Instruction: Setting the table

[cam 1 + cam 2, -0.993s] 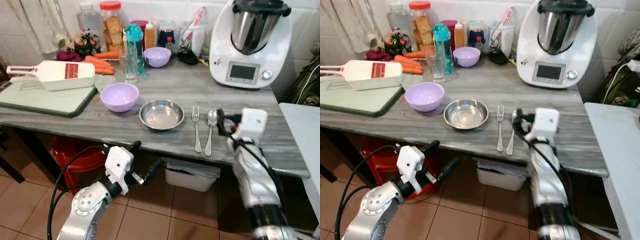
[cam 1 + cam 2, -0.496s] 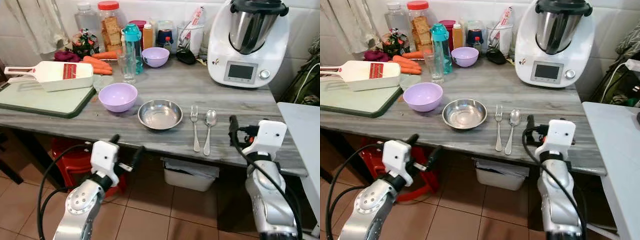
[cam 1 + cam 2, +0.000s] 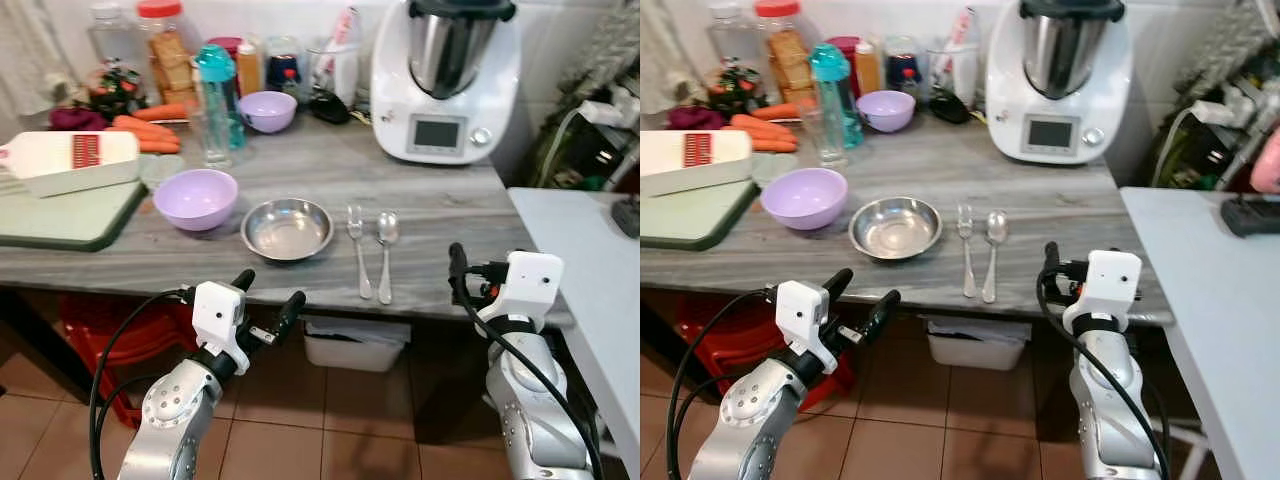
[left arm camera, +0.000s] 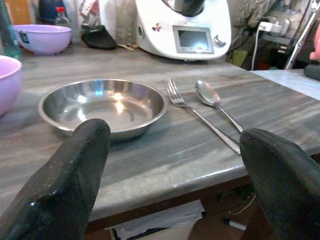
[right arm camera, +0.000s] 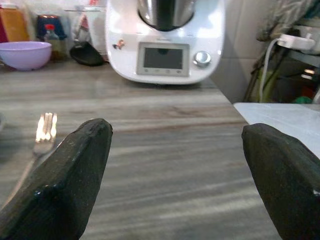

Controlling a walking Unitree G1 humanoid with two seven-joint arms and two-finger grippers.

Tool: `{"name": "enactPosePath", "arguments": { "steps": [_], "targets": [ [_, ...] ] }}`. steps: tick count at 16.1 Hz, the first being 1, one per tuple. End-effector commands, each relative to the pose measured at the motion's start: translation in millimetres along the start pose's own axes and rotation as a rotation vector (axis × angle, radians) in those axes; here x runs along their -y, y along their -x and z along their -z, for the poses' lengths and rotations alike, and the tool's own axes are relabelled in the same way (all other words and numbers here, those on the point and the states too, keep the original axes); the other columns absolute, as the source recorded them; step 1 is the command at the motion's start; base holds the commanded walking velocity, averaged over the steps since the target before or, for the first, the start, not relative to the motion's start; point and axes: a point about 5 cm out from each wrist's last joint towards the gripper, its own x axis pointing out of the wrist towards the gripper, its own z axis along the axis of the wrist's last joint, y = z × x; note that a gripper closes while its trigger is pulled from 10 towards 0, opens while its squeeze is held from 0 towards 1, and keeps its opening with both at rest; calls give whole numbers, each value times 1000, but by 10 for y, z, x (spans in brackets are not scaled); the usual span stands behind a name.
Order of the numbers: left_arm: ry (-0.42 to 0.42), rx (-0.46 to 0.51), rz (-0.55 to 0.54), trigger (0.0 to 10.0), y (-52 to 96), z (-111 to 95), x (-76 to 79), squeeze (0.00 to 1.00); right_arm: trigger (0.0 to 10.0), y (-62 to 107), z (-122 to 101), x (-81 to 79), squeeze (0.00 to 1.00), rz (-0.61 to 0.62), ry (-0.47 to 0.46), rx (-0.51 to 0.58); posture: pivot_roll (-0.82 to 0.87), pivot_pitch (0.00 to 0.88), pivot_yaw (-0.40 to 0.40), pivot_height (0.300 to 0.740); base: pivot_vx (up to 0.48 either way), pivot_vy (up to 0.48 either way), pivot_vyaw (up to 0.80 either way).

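Place setting sits near the front edge of the grey worktop [image 3: 420, 200]: steel bowl [image 3: 288, 227], then fork [image 3: 358, 247] and spoon [image 3: 386, 252] side by side just to its right, handles toward the robot, all lying flat. Lilac bowl [image 3: 196, 197] just left of the steel one, second lilac bowl [image 3: 266, 110] further back by the teal bottle [image 3: 214, 88] and a clear glass [image 3: 207, 132]. Carrots [image 3: 140, 128], jars, white food processor [image 3: 443, 80] along the back wall; green cutting board [image 3: 55, 215] with a white slicer [image 3: 65, 160] on it at the left end.

Left gripper [image 3: 268, 296] is just in front of the worktop's front edge, a little above table-top height, fingers spread, empty. Right gripper [image 3: 457, 264] at the front edge right of the spoon, touching nothing.

View differences:
- Head views give the full layout, plus red stool [image 3: 140, 325] and white bin [image 3: 348, 345] under the worktop and a white table [image 3: 1210, 290] at right
- Left wrist view looks across the surface between its two parted fingers [image 4: 65, 185]: steel bowl [image 4: 102, 106], fork [image 4: 200, 116] and spoon [image 4: 215, 102] close up
- Right wrist view has both fingers [image 5: 65, 175] wide apart, nothing between; only the fork tines [image 5: 44, 129] at the edge, bare worktop beyond, food processor [image 5: 162, 40] straight ahead
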Motion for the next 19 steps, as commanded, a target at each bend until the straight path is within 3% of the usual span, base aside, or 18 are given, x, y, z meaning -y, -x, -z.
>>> {"name": "enactPosePath", "arguments": {
  "steps": [1,10,14,19],
  "targets": [
    [3,6,22,10000,-3,-31,14,0,10000,-4,-51,0,0,-3,5,14,32,0,2,740,289,0,0],
    [-2,-4,37,10000,-8,-24,7,0,10000,-19,-42,-34,0,-13,5,9,37,0,1,740,340,0,0],
    [-15,-9,-2,10000,48,-2,-34,0,10000,-1,-21,-38,0,-15,12,2,40,0,-2,740,0,0,0],
    [-37,-22,1,10000,130,24,-48,0,10000,-23,21,89,0,21,20,-30,35,0,1,740,0,0,0]
  ]
}}
